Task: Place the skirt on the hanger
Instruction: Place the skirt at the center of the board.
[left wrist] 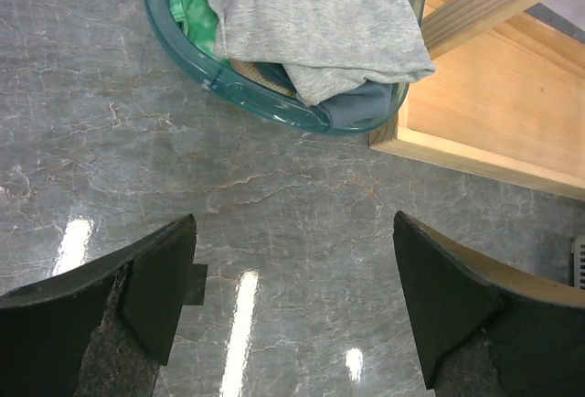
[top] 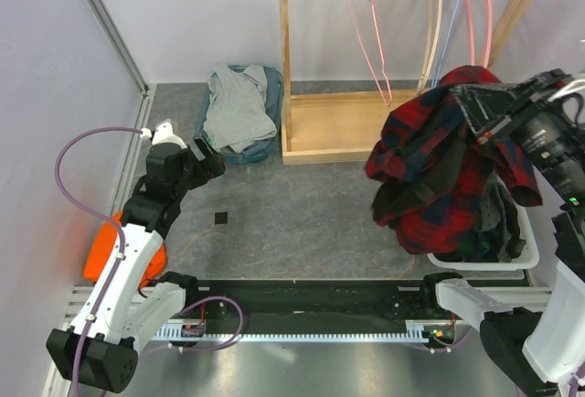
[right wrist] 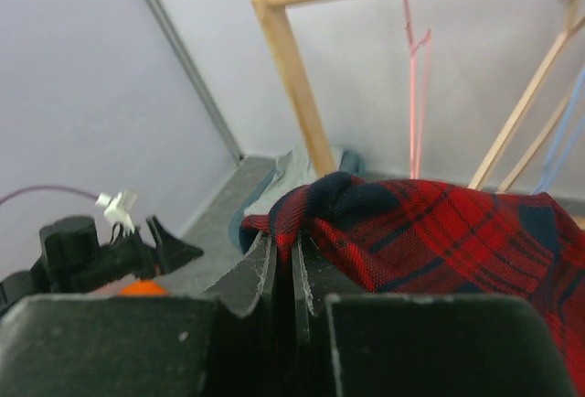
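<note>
Gripping the red plaid skirt (top: 439, 168) in the right claw (right wrist: 289, 252), jaws pressing together on a fold of the cloth. Dangling the skirt in the air above a white basket (top: 484, 262) at the right of the tabletop (top: 302, 223), near the wooden rack (top: 285, 59) with a pink hanger (top: 370, 31) on its rail. Hovering the left claw (left wrist: 292, 225) over bare tabletop, jaws spread wide and gripping nothing, near a teal basin (left wrist: 183, 40) with a grey garment (left wrist: 311, 13) in it.
</note>
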